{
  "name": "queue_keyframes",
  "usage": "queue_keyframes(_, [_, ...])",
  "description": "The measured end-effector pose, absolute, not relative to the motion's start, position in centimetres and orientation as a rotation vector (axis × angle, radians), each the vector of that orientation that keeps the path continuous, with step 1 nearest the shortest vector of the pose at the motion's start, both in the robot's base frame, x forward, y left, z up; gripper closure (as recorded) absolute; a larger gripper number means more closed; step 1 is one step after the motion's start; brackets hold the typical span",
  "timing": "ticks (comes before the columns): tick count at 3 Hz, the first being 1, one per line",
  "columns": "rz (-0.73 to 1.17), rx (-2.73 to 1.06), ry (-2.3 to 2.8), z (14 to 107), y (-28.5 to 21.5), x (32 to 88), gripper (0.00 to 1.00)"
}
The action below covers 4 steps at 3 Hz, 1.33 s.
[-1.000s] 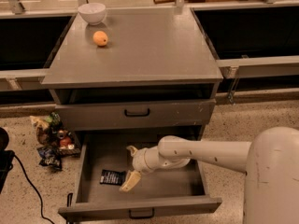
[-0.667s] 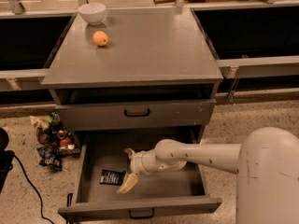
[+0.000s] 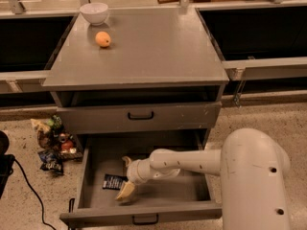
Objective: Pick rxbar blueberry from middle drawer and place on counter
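Observation:
The rxbar blueberry [image 3: 114, 181], a flat dark wrapper with white lettering, lies on the floor of the open middle drawer [image 3: 168, 188], toward its left side. My gripper [image 3: 126, 177] is down inside the drawer, just right of the bar, with its jaws open. One tan finger [image 3: 126, 161] points toward the back. The other [image 3: 125, 191] sits just in front of the bar's right end. Nothing is held. The grey counter [image 3: 153, 51] is the cabinet top above.
An orange fruit [image 3: 102, 39] and a white bowl [image 3: 94, 12] sit at the counter's back left. A closed drawer front with a black handle [image 3: 140, 115] is above the open drawer. Snack bags [image 3: 53, 143] and a black cable [image 3: 29, 190] lie on the floor at left.
The gripper has shifted slightly left and forward, closer to the bar's right end, and the arm's bulk has moved further into view at right. The bar has not moved.

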State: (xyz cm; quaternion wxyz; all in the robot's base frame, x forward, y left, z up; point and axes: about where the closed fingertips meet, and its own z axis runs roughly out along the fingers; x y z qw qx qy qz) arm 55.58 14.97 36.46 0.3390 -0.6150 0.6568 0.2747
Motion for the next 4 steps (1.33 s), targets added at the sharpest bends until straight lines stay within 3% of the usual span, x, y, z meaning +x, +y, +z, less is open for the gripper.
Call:
queue_keyframes(1, [0.721, -1.602, 1.694, 35.04, 16.31, 55.98, 0.0])
queue_keyframes(2, [0.725, -1.598, 1.682, 34.33, 17.08, 56.04, 0.19])
queue_keyframes(4, [0.714, -1.595, 1.685, 34.93, 17.05, 56.06, 0.66])
